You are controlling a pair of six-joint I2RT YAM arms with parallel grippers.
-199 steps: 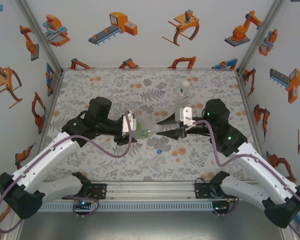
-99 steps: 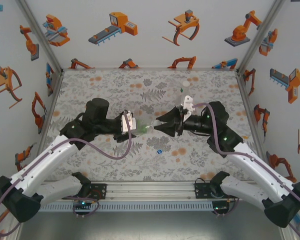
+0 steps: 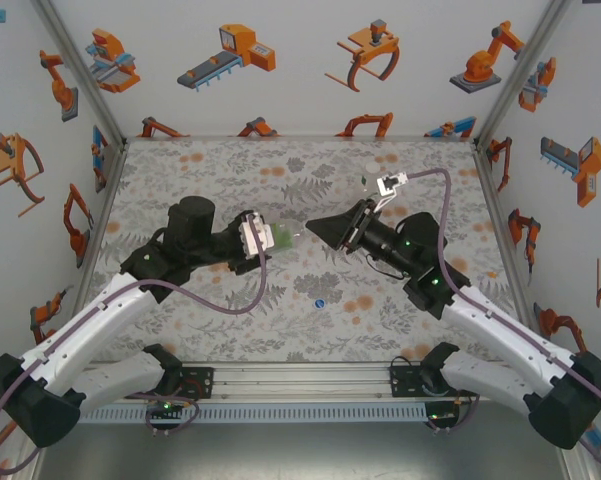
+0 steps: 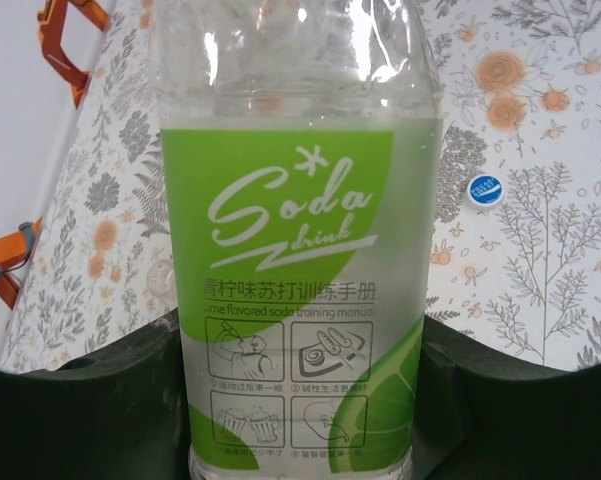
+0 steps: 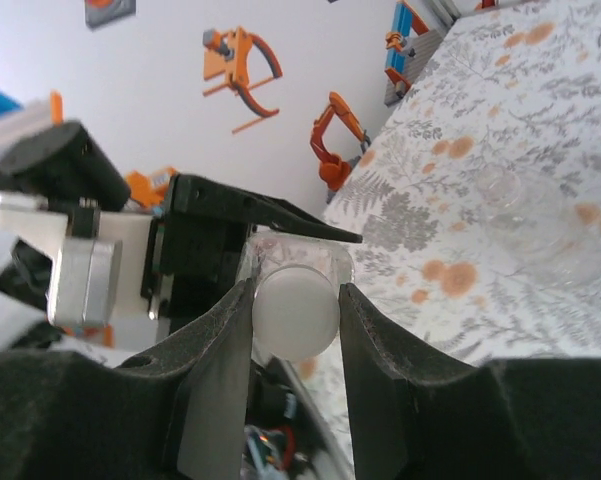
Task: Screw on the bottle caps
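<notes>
My left gripper (image 3: 259,241) is shut on a transparent bottle with a green "Soda drink" label (image 3: 281,237), held roughly level with its neck pointing right. In the left wrist view the bottle (image 4: 300,250) stands between the dark fingers (image 4: 100,400), and the gripper (image 4: 300,345) clamps its lower body. My right gripper (image 3: 313,227) meets the neck from the right. In the right wrist view this gripper (image 5: 295,300) is shut on a white bottle cap (image 5: 295,312) that sits against the bottle's mouth. A blue cap (image 3: 320,302) lies on the table below them.
A colourless bottle (image 5: 525,215) rests on the flowered table (image 3: 230,170) behind the right gripper. The blue cap (image 4: 483,190) lies on the table on the near side of the held bottle. Walls with robot stickers close the left, right and far sides.
The right wrist has rolled about its axis with the cap in its jaws, its camera swinging up and back. Both grippers and the bottle have shifted slightly away from the near edge.
</notes>
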